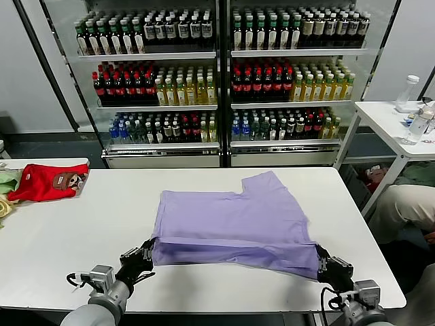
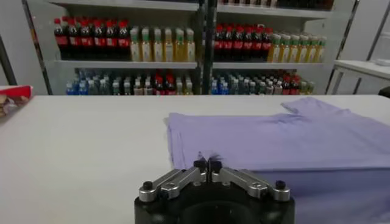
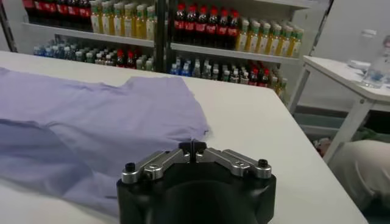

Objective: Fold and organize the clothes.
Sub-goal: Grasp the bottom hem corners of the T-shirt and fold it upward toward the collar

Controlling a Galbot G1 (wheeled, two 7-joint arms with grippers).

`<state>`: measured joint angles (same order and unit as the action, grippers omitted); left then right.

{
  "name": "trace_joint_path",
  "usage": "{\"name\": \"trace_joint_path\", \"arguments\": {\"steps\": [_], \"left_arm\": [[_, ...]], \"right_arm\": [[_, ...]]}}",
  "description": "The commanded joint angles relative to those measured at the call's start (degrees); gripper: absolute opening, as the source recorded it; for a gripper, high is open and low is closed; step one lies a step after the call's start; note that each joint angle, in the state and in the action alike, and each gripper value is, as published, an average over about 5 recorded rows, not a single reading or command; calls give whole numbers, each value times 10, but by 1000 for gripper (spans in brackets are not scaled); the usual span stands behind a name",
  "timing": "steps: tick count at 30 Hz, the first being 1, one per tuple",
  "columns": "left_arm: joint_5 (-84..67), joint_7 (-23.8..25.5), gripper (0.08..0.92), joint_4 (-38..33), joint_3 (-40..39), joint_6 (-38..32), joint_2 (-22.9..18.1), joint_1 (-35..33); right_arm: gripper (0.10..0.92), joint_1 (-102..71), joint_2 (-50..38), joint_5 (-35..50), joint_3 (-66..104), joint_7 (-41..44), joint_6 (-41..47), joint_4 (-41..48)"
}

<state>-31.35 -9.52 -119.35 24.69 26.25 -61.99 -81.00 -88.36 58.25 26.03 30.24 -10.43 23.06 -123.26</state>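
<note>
The lavender T-shirt (image 1: 231,217) lies spread on the white table (image 1: 81,238), plain side up, with one sleeve pointing to the far right. Its near edge forms a darker band raised a little off the table. My left gripper (image 1: 144,257) is shut on the shirt's near left corner; in the left wrist view the gripper (image 2: 208,163) pinches the purple cloth (image 2: 292,140). My right gripper (image 1: 323,261) is shut on the near right corner; in the right wrist view the gripper (image 3: 192,146) pinches the cloth (image 3: 91,122). The print and neck label are hidden.
A red garment with a brown patch (image 1: 47,182) and a pale green one (image 1: 7,180) lie at the table's far left. Bottle shelves (image 1: 217,68) stand behind. A small white table (image 1: 394,122) with bottles and a person's leg (image 1: 401,207) are at the right.
</note>
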Motion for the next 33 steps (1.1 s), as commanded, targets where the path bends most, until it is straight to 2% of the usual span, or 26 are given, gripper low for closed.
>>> {"name": "trace_joint_path", "arguments": {"steps": [1,8,11,14,18,23,27,33], "left_arm": [[-5,18,88,61,-7,-4,0,61],[26,26,88,85,-26,8,-3,74],[45,25,88,98,-33,11,-9,77],[50,22,129,111,-32,7,-15,85],[33,18,238,104,-16,8,-11,78],[-63,-1,385,22,18,46,10,25],[-85,-25,498,-21,22,68,18,-19],[-77,-32,671,0,13,71,12,-39]], "right_arm": [[117,59,3,0,-32,0,4,34],[118,80,8,-8,-48,-5,27,53],[155,96,16,-8,-58,-12,35,65],[233,111,23,-3,-65,-19,37,74],[353,112,24,4,-57,-19,42,75],[492,60,10,16,-21,-19,51,31],[613,0,-1,21,5,-21,54,-14],[776,-37,10,20,9,-30,53,-30]]}}
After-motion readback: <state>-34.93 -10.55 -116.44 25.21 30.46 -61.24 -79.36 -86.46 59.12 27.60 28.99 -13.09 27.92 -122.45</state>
